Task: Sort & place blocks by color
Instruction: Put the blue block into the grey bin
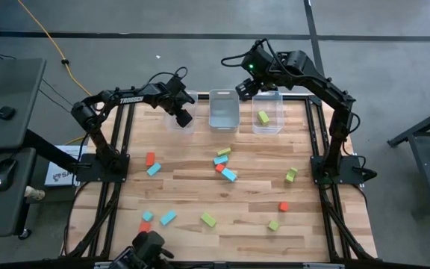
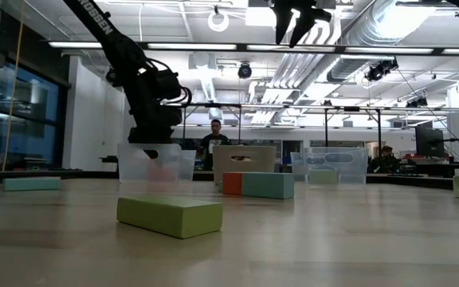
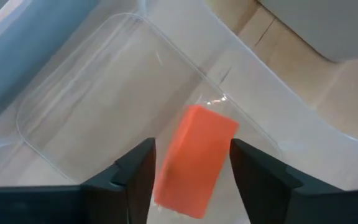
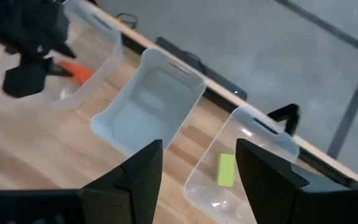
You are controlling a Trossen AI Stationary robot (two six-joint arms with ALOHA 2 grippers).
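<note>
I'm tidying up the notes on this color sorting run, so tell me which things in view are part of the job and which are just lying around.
Part of the job:
- loose blocks on the table
- red-orange block in the left bin, under the open left gripper
- yellow-green block in the right bin
- middle bin
- right gripper, open above the bins

Lying about:
- yellow cable on the floor
- people behind the table

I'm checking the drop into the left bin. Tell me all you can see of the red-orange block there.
The red-orange block is a short solid bar with flat matte faces and sharp edges. It lies tilted in the left bin, between the open left gripper's fingers, neither visibly touching it. Whether it rests on the floor or is falling is unclear.
</note>
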